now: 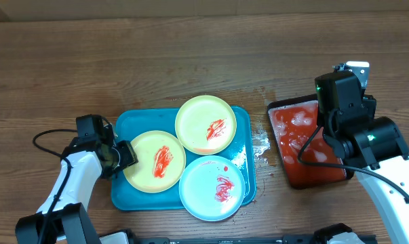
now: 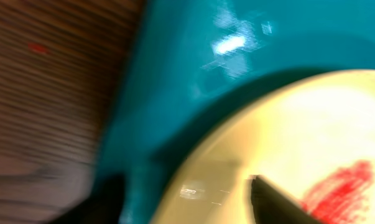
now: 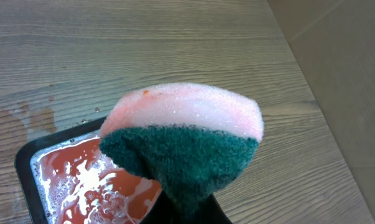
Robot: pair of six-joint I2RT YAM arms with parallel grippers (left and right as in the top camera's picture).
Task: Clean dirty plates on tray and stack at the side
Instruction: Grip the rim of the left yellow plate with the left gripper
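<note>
The turquoise tray [image 1: 128, 122] holds three plates with red smears. One yellow-green plate [image 1: 144, 163] lies at the left, one yellow-green plate [image 1: 197, 122] at the back, and a pale blue-white plate [image 1: 203, 190] at the front. My left gripper [image 1: 125, 156] is at the left plate's left edge. In the blurred left wrist view its fingers [image 2: 187, 208] are apart, one on each side of that plate's rim [image 2: 212, 180], above the tray [image 2: 175, 81]. My right gripper [image 3: 187, 208] is shut on a pink and green sponge [image 3: 181, 137], held above the table.
A black tray [image 1: 306, 146] of red soapy liquid stands right of the turquoise tray, under my right arm; it also shows in the right wrist view [image 3: 25, 168]. Suds and wet patches [image 1: 262, 144] lie between the two trays. The table's edge runs close behind the right arm.
</note>
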